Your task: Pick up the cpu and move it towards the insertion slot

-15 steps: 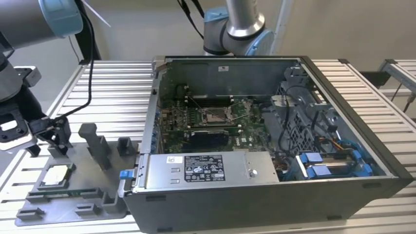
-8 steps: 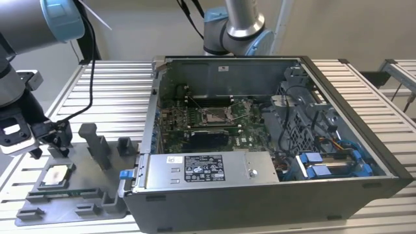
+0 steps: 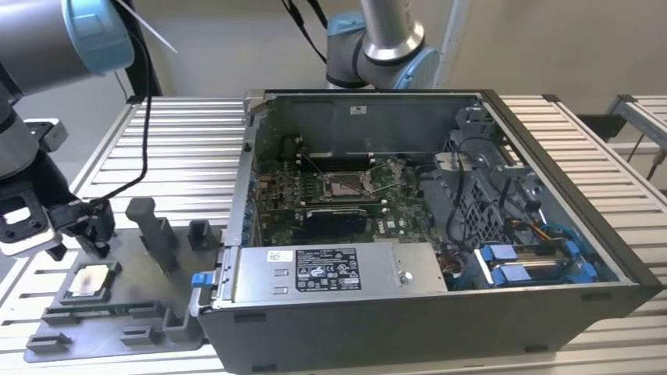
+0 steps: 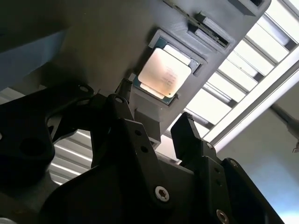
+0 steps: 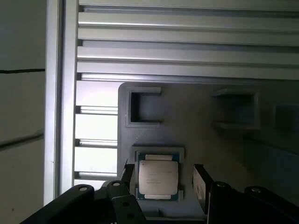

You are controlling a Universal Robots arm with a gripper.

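Hand (image 3: 76, 248) fingers apart, nothing held, hanging just above cpu (image 3: 89, 280). It lies flat, silver face up, in square recess of grey tray (image 3: 115, 332) on slatted surface (image 3: 177, 156). In the first wrist view fingers (image 5: 200, 184) stand either side of it. Well apart: insertion slot (image 3: 344, 185), on green board inside open computer case (image 3: 417, 332), toward the exterior view's right of tray.
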